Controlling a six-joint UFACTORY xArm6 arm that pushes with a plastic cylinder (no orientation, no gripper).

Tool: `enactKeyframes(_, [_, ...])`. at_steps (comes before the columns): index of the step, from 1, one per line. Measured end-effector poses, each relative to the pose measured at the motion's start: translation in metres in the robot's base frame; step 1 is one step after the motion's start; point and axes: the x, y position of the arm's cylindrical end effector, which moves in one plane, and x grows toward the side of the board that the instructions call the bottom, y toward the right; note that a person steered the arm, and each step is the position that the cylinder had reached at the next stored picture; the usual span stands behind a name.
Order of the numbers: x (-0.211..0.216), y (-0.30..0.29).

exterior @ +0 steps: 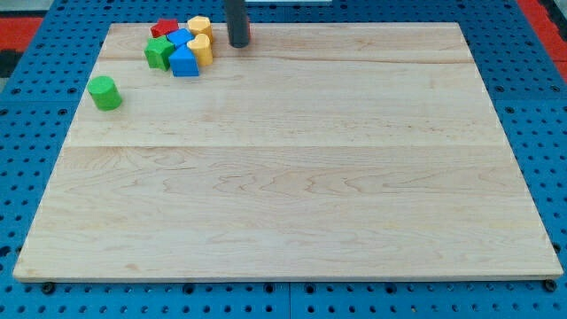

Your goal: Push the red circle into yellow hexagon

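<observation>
Positioned near the view's top edge of the wooden board (292,177), my tip (238,44) is seen as the lower end of a plain dark rod; no jaws are fitted, so nothing is spread, pressed together or pinched. A sliver of the red circle (247,33) is visible just to the view's right of the rod and touching it, the rest being hidden behind the rod, so its shape cannot be confirmed.

To the view's left of my tip, a tight cluster of blocks is recorded. The yellow hexagon (198,26) is found at the cluster's top right, near the tip but apart from it. Just below it, a second yellow block (201,49) of unclear shape is noted. Further left lie two blue blocks (183,62) (180,38), a red block (165,28) and a green block (159,52), all touching neighbours. Well to the left and lower, a green cylinder (104,92) stands alone.
</observation>
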Motion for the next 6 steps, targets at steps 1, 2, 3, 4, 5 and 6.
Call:
enactKeyframes(1, [-0.002, 0.046])
enactKeyframes(2, [-0.03, 0.07])
enactKeyframes(3, [-0.047, 0.034])
enactKeyframes(4, [-0.034, 0.0])
enactKeyframes(5, [-0.017, -0.014])
enactKeyframes(6, [-0.02, -0.003])
